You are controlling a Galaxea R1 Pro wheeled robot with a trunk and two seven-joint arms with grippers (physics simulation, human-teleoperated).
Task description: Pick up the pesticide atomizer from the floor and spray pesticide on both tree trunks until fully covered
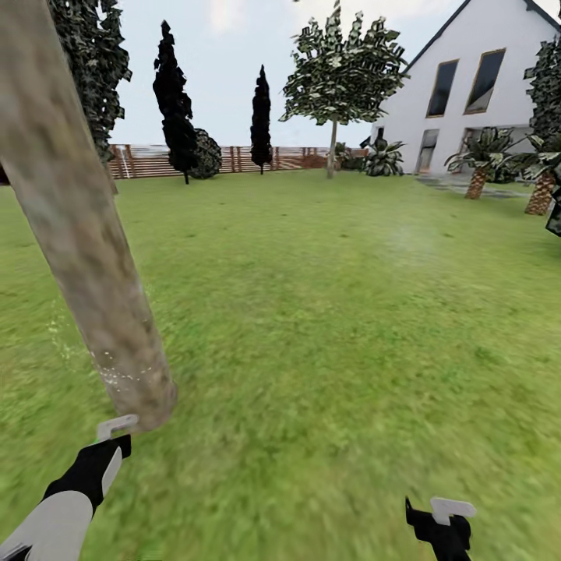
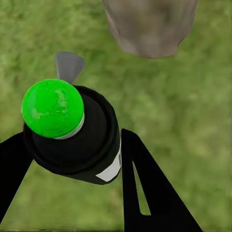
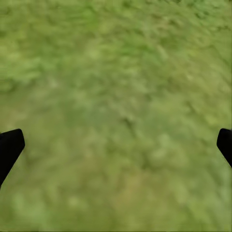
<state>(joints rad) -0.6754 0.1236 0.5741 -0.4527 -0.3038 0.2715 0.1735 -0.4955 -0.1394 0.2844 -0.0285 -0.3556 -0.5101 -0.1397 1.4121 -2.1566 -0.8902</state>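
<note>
One tree trunk (image 1: 86, 241) left; open lawn (image 1: 351, 327) right.

Bright, even daylight with no distinct shadows; the lawn (image 1: 327, 327) renders smeared and blurry, worst in both wrist views.

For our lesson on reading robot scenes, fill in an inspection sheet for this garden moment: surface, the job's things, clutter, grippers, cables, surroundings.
Surface: green lawn, blurred close to the robot; grey paving by the house.
Job's things: the pesticide atomizer, dark-bodied with a white band, its tip showing bright green, sits between the left gripper's fingers. A pale mottled tree trunk rises just beyond it, with faint white specks near its base.
Clutter: nothing seen.
Grippers: left gripper shut on the atomizer, close to the trunk base; right gripper open and holding nothing, above grass.
Cables: nothing seen.
Surroundings: white house, slatted wooden fence, dark cypresses, palms, a leafy tree.
</note>
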